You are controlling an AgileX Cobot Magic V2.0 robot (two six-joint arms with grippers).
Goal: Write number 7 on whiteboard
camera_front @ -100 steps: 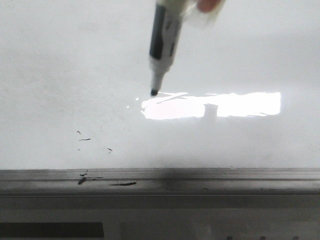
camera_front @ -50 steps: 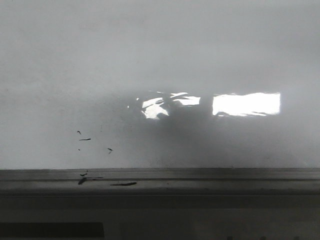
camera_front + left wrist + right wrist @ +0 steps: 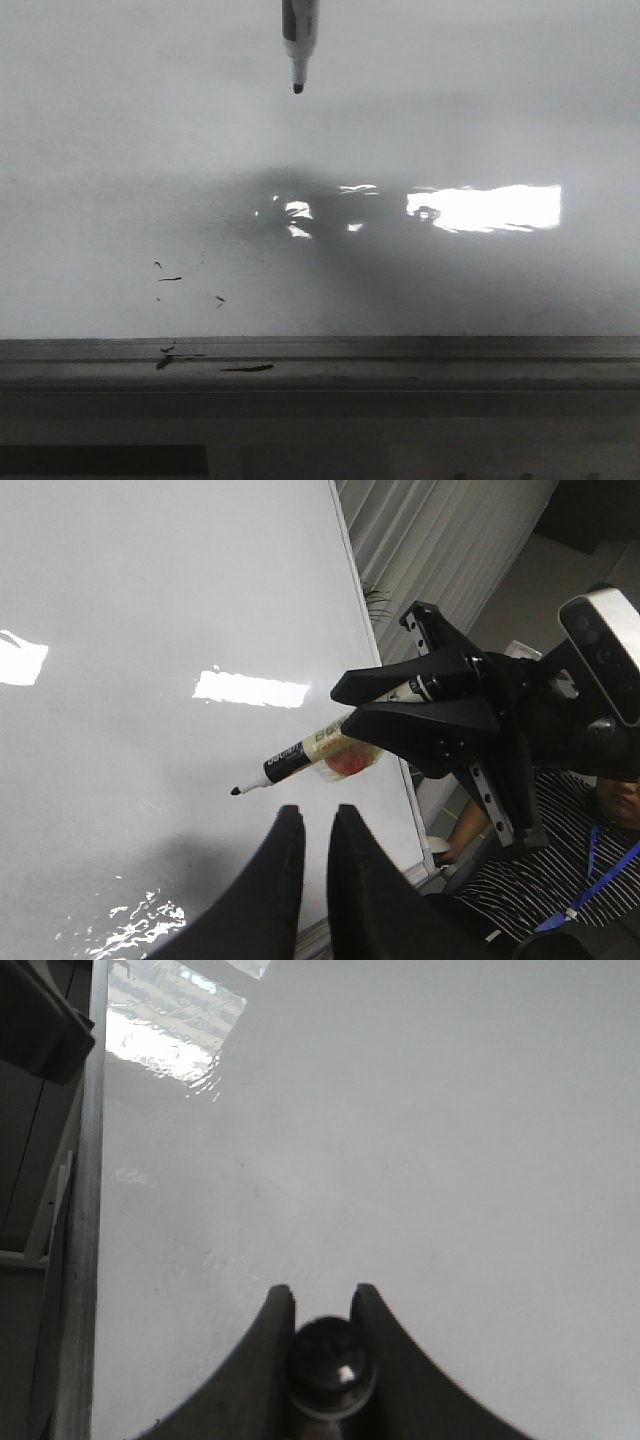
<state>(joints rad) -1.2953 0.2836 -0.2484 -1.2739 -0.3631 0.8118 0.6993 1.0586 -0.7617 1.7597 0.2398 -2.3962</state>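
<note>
Here the right hand (image 3: 400, 715) clenches a marker (image 3: 299, 40), tip aimed at the whiteboard (image 3: 480, 110) to start a stroke; the number 7 isn't drawn yet. The left hand (image 3: 312, 825), nearly closed, grasps nothing.

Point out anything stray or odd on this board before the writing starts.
The whiteboard carries no 7 yet, but it is not clean: small black specks and dashes sit low on its left side, and dark smears lie on the grey ledge below. The marker looks normal.
</note>
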